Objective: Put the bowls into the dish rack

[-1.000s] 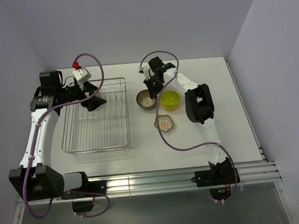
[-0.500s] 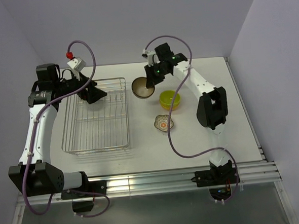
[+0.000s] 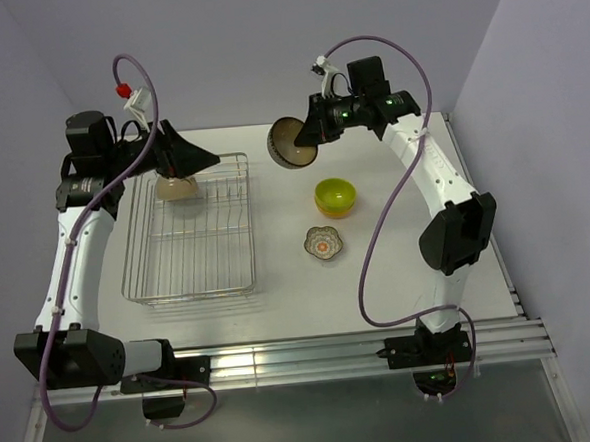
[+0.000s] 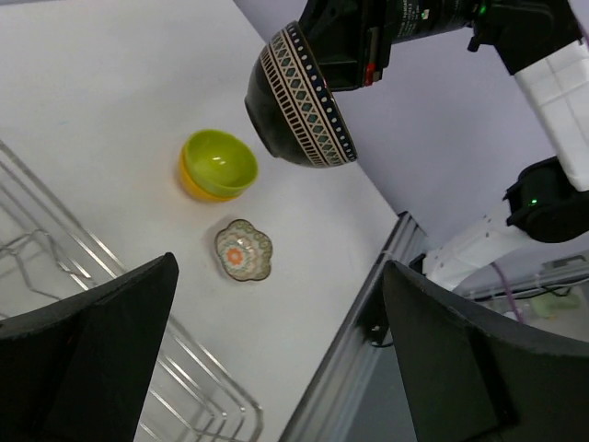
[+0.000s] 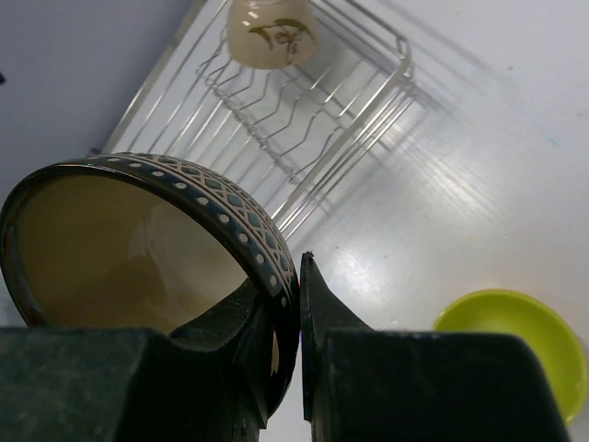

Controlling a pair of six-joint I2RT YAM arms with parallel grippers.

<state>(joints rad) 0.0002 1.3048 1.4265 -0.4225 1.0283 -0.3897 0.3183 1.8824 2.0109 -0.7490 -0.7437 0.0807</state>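
1 of 5 loaded: white round bowl (image 3: pixel 176 187) in silver wire dish rack (image 3: pixel 193 277), bench's left side | left end effector (image 3: pixel 196 159) spread above it | right end effector (image 5: pixel 296 276) pinches brown pale-lined bowl (image 3: pixel 290 144) by its rim, aloft near far edge | remaining: lime-green bowl (image 3: pixel 334 195) nested in orange bowl (image 4: pixel 195 187), scalloped patterned bowl (image 3: pixel 323 242), mid-bench

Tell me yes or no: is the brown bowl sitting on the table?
No, the right claw pinches the rim of the brown bowl, holding it tilted in the air above the table.
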